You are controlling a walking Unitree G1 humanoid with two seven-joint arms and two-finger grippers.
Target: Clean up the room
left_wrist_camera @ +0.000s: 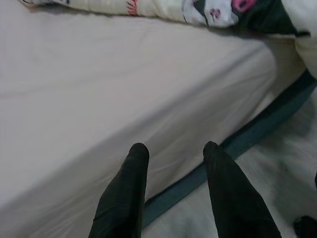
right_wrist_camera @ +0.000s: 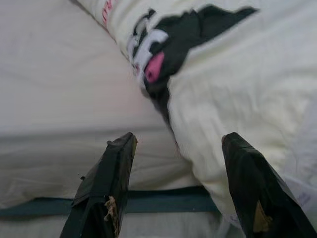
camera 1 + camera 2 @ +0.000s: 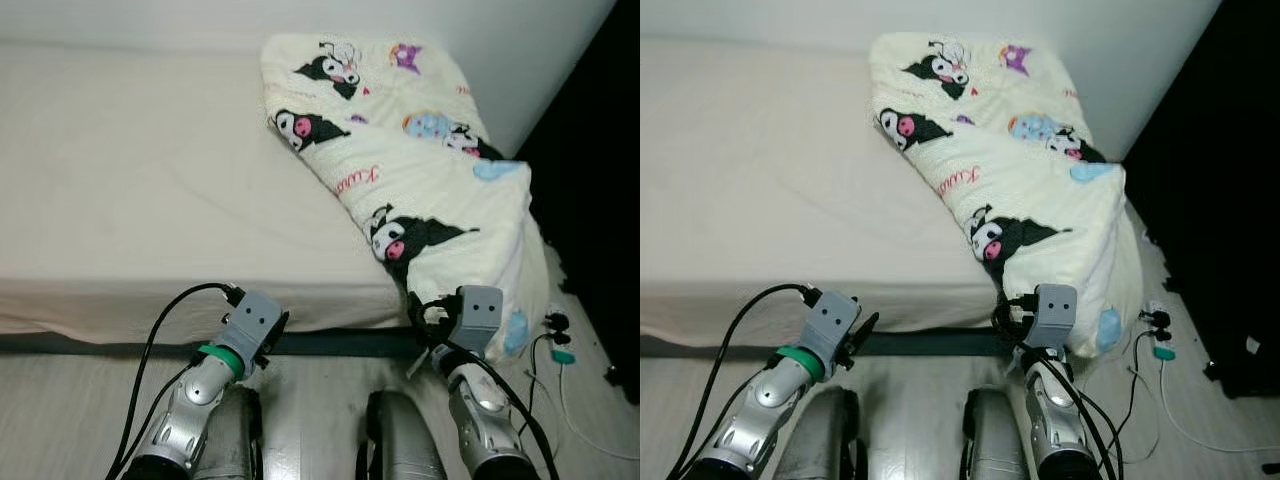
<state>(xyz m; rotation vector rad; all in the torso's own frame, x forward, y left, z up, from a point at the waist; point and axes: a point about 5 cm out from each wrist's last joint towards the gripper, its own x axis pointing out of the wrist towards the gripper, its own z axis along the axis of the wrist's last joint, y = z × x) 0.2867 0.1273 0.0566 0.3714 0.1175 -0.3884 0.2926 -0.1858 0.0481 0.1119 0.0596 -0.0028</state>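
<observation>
Bed (image 3: 130, 190) ahead, running 9 to 12 o'clock. Quilt (image 3: 420, 180) on the bed's right part, from 12 down to 2 o'clock, its near end hanging over the bed edge toward the floor (image 3: 60, 400). Left gripper (image 1: 173, 153) low at 11, before the bed edge. Right gripper (image 2: 178, 144) at 1, just before the quilt's hanging end. Cables (image 3: 555, 345) on the floor at 3, right of the quilt.

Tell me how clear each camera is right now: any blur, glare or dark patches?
Head views: evenly lit and sharp on the blanket and bed; the area right of the bed is nearly black. Left wrist view: soft, left gripper slightly blurred. Right wrist view: right gripper close, print blurred.
</observation>
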